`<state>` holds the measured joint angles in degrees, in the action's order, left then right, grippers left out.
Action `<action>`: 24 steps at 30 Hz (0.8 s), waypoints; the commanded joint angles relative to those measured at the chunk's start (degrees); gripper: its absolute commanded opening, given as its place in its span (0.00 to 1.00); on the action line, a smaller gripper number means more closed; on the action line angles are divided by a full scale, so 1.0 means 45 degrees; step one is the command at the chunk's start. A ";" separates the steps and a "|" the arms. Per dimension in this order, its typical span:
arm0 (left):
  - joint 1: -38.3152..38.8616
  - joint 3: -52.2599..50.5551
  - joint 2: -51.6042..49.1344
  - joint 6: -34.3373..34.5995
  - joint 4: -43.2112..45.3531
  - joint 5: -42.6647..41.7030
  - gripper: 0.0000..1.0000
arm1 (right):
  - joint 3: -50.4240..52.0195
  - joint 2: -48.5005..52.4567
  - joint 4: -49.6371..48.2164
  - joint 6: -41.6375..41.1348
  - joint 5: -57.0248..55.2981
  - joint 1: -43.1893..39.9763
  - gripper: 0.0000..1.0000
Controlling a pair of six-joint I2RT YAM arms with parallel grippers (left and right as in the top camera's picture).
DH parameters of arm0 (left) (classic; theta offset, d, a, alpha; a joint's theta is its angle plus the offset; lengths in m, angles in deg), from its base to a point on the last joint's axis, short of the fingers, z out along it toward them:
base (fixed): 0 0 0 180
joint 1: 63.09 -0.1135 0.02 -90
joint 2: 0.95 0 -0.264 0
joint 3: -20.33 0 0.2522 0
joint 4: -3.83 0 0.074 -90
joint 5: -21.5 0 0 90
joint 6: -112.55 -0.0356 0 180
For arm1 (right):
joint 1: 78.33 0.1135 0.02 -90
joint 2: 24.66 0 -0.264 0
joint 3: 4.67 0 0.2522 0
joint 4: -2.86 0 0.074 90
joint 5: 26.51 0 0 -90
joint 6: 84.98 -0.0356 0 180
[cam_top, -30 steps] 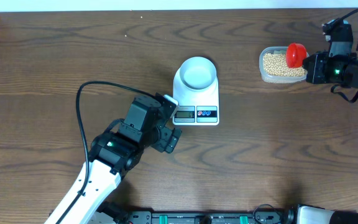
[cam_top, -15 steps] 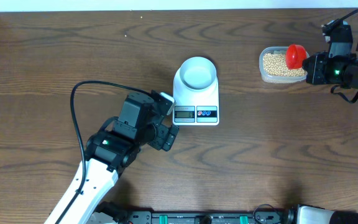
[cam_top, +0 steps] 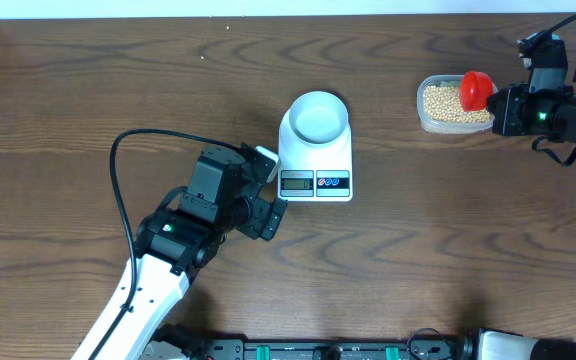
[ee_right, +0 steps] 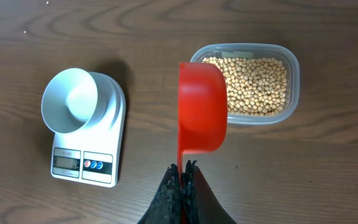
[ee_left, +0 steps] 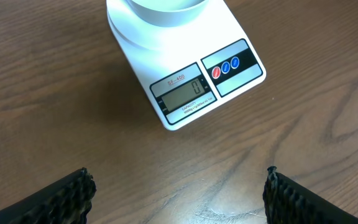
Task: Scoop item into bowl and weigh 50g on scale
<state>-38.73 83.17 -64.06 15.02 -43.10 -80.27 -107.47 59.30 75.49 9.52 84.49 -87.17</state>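
The tan beans [cam_top: 454, 101] fill a clear plastic tub at the far right, also in the right wrist view [ee_right: 253, 84]. The pale bowl [cam_top: 317, 118] stands empty on the white scale [cam_top: 315, 184], whose display reads 0 [ee_left: 185, 96]. My right gripper [cam_top: 503, 108] is shut on the handle of a red scoop [ee_right: 201, 115], held over the tub with the handle between the jaws [ee_right: 183, 169]. My left gripper [cam_top: 272, 192] is open and empty just left of the scale's front, with both fingers wide apart [ee_left: 179, 190]. The bowl [ee_right: 70, 101] and scale [ee_right: 86, 165] also show in the right wrist view.
The clear tub [cam_top: 423, 112] sits near the table's right side, close to the right arm. A black cable [cam_top: 128, 170] loops from the left arm over the table. The table's far edge meets a white wall at the top.
My left gripper has drawn back a little to the left, away from the scale's front corner. The right arm and the scoop have not moved.
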 commanded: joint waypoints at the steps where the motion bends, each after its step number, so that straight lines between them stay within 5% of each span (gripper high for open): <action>1: -0.0087 0.0248 -0.0029 -0.0126 0.0015 -0.0146 0.89 | 0.0063 0.0015 -0.0010 0.0209 0.0029 -0.0102 0.01; 16: -0.0087 0.0248 -0.0029 -0.0126 0.0010 -0.0151 0.89 | -0.0083 0.0044 -0.0748 -0.0520 0.0029 -0.0102 0.01; 24: -0.0087 0.0248 -0.0029 -0.0126 0.0010 -0.0146 0.89 | -0.2822 0.2497 0.0389 0.0228 -0.0277 -0.0112 0.01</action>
<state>-38.73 83.17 -64.06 15.02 -43.05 -80.31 -114.90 65.07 75.10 8.64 84.40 -87.17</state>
